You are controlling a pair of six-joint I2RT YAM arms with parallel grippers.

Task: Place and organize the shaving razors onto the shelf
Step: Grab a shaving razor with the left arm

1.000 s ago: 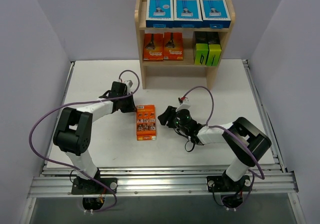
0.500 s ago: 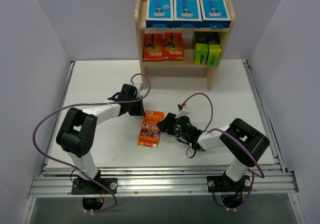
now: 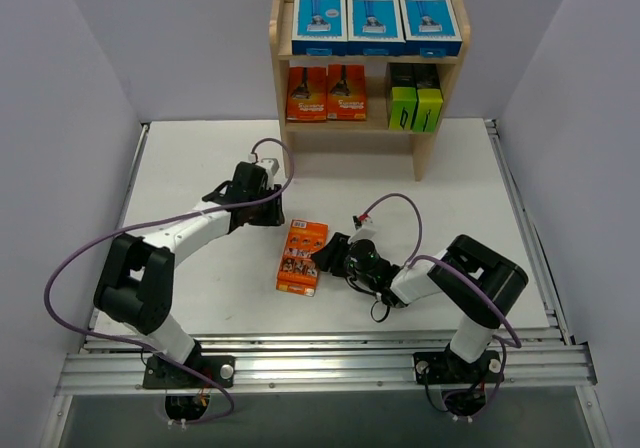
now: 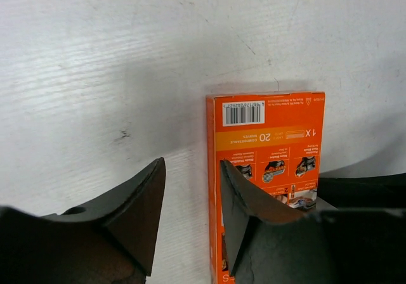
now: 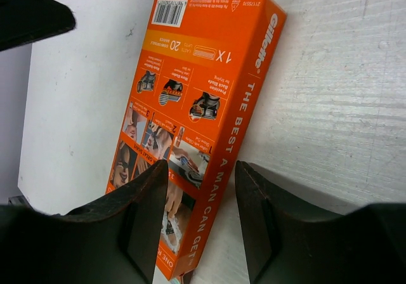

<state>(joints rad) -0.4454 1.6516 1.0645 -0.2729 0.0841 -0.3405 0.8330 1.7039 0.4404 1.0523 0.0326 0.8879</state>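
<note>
One orange razor pack (image 3: pixel 302 257) lies flat on the desk (image 3: pixel 190 158), at 6 o'clock from the shelf (image 3: pixel 283 68). The right end effector (image 3: pixel 326 256), at the pack's 3 o'clock, is parted around its edge. The left end effector (image 3: pixel 266 211), at 11 o'clock, is parted and empty.

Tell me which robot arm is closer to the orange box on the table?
Right. The right fingers flank the orange razor box at its side edge; the left fingers hover off its far corner.

The razor pack (image 3: pixel 302 257) lies flat on the desk (image 3: pixel 200 158), well before the shelf (image 3: pixel 370 60) at the back, with the left pincer (image 3: pixel 270 211) just behind it and the right pincer (image 3: pixel 323 256) at its right edge.
</note>
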